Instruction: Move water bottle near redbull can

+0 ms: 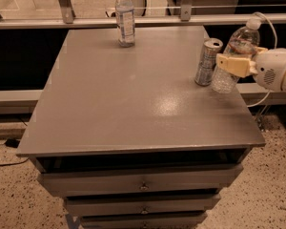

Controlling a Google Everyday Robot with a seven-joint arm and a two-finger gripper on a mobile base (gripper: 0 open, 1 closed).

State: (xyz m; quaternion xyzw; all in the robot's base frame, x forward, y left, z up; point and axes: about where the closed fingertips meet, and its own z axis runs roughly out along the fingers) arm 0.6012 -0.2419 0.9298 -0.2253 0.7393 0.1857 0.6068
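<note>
dim, warm light from above; a soft glare patch on the table right of centre. the gripper, at the right edge clasping the water bottle, shines pale. deep shadow under the tabletop.

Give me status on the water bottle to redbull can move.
Not done yet: the water bottle leans right beside the redbull can, at the edge of the table. In hand: the gripper is clamped around the bottle's middle. Left: probably settle it upright, release, back away.
</note>
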